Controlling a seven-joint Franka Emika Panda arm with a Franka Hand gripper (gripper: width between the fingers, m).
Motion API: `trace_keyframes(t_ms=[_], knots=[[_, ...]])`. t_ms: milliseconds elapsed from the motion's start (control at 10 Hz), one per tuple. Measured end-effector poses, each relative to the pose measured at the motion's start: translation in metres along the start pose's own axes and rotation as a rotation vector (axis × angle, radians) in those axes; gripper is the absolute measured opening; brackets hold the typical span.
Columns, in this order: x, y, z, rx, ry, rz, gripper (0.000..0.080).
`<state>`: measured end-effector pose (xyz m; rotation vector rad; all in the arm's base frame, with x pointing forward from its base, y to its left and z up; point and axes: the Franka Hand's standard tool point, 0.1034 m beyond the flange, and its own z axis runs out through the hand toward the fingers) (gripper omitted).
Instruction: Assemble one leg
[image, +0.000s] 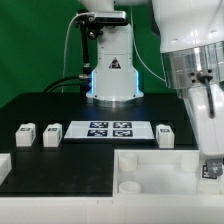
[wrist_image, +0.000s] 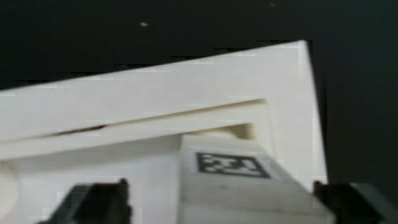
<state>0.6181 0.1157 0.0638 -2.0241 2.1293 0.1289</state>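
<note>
The table (image: 40, 105) is black. On it, nearest the camera, lies the white tray (image: 160, 165). The marker board (image: 110, 129) lies flat behind the tray. 3 legs (image: 25, 133) stand loose beside the board. A 4th leg (wrist_image: 228, 168) sits at the tray's corner, between the spread fingers of the gripper (wrist_image: 222, 200), which do not touch it.
</note>
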Motion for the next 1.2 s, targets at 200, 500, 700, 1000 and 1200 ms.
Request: trace_keyframes(t_ms=[200, 500, 700, 1000, 1200], knots=[[0.000, -0.002, -0.004, -0.027, 0.008, -0.349, 0.0637], [0.002, -0.002, -0.003, -0.027, 0.006, -0.608, 0.0646], [-0.007, 0.000, -0.010, -0.037, -0.006, -0.617, 0.0649], [-0.013, 0.000, -0.017, -0.035, -0.011, -0.625, 0.0649], [-0.013, 0.000, -0.016, -0.035, -0.011, -0.625, 0.0649]])
